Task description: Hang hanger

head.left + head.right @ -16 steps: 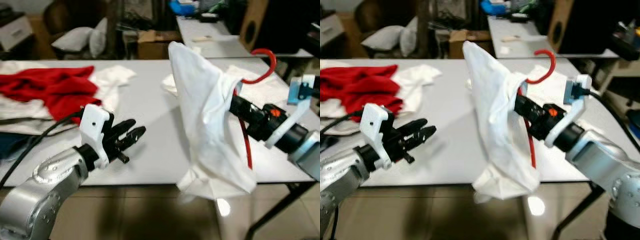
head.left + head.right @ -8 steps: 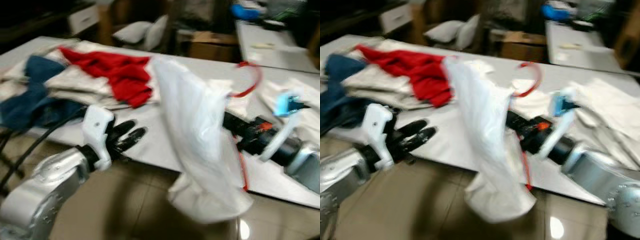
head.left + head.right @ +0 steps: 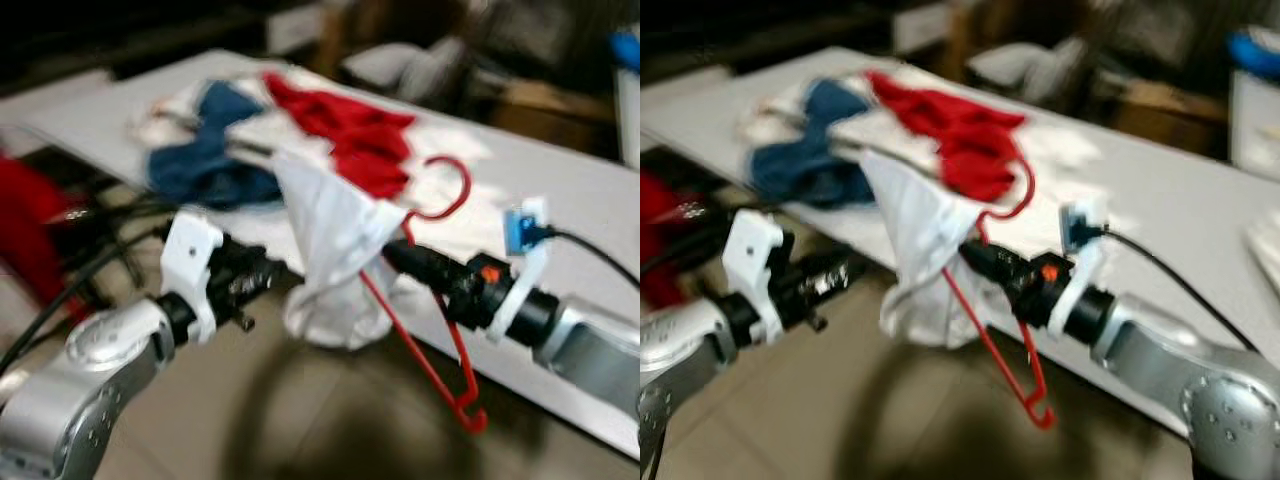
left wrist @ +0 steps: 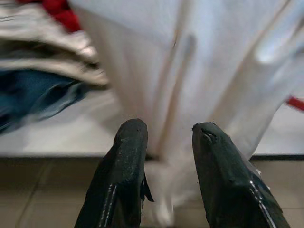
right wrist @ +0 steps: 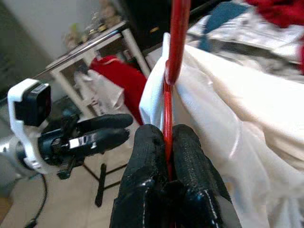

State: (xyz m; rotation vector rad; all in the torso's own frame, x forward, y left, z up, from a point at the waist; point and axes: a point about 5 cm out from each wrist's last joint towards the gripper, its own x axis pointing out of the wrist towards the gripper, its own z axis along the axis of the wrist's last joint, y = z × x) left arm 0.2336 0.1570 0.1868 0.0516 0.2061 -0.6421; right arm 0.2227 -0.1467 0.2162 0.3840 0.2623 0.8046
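My right gripper (image 5: 167,142) is shut on the red hanger (image 3: 435,345), held in front of the table edge. Its hook (image 3: 447,186) points up and its lower corner (image 3: 470,417) hangs free toward the floor. A white garment (image 3: 335,262) is draped over the hanger and bunched on its left side. My left gripper (image 4: 166,137) is open, just left of the hanging garment, with the white cloth (image 4: 190,57) straight ahead of its fingers (image 4: 128,156). The right wrist view also catches my left gripper (image 5: 102,129) to the left of the cloth.
The white table (image 3: 590,190) carries a red garment (image 3: 350,125), a blue garment (image 3: 205,165) and pale clothes (image 3: 775,100). Another red cloth (image 5: 118,78) hangs on a stand lower left. Black cables (image 3: 100,225) run by my left arm. Tiled floor (image 3: 330,430) lies below.
The camera has swung left, bringing the blue garment into view. The white garment has slid and bunched, baring the hanger's lower frame. My right gripper still holds the hanger.
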